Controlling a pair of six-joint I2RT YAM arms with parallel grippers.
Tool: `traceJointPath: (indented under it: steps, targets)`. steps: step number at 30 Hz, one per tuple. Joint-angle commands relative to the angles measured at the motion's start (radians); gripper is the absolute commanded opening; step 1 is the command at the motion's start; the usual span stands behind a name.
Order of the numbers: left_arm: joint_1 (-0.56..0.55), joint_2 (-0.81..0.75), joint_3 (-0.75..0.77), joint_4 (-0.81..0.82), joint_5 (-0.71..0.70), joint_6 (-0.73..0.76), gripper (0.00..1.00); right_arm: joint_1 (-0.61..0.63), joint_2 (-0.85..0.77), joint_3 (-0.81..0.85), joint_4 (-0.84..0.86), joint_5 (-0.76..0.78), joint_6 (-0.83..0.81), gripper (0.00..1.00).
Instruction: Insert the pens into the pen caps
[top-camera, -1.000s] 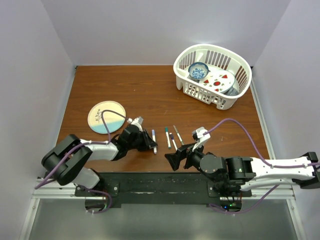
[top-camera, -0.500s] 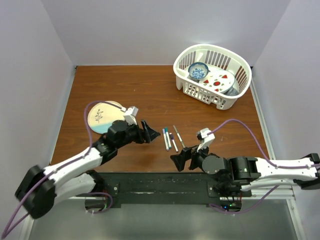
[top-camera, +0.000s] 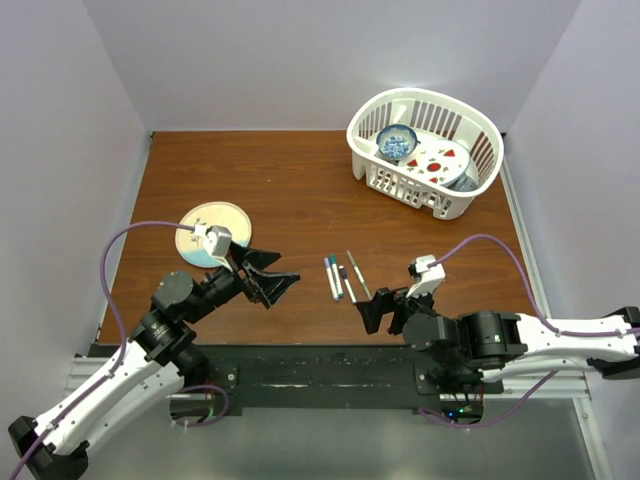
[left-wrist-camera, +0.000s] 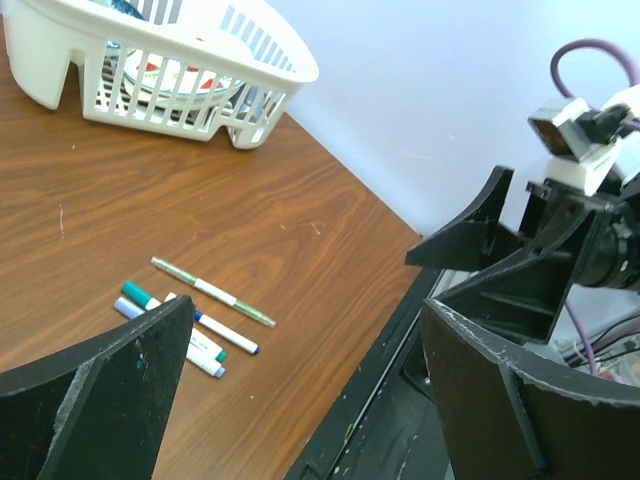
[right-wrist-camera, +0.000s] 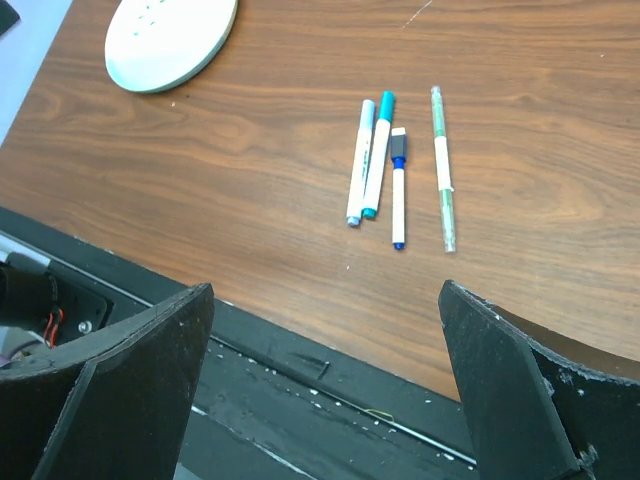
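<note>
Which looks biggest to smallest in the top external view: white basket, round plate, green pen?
1. white basket, clearly largest
2. round plate
3. green pen, thin and shorter than the plate is wide

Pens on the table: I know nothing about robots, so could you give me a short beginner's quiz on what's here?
1. True or false: the left gripper holds a pen.
2. How many pens lie on the table? A two, B four, C six.
3. In the right wrist view, which colour of pen lies a little apart from the other three?
Key: 1 false, its jaws stand open and empty. 2 B. 3 the green pen.
</note>
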Motion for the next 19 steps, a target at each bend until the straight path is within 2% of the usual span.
traceJointPath:
  steps: [1, 13, 19]
  targets:
    - [-0.004, 0.011, -0.009, 0.012, 0.027, 0.034, 1.00, 0.001, -0.028, 0.038, -0.013, 0.095, 0.037, 0.99]
    - [-0.005, 0.009, -0.008, 0.015, 0.035, 0.037, 1.00, 0.001, -0.038, 0.065, -0.029, 0.112, 0.026, 0.99]
    - [-0.005, 0.003, -0.013, 0.029, 0.047, 0.036, 1.00, 0.001, -0.033, 0.062, 0.023, 0.081, -0.017, 0.99]
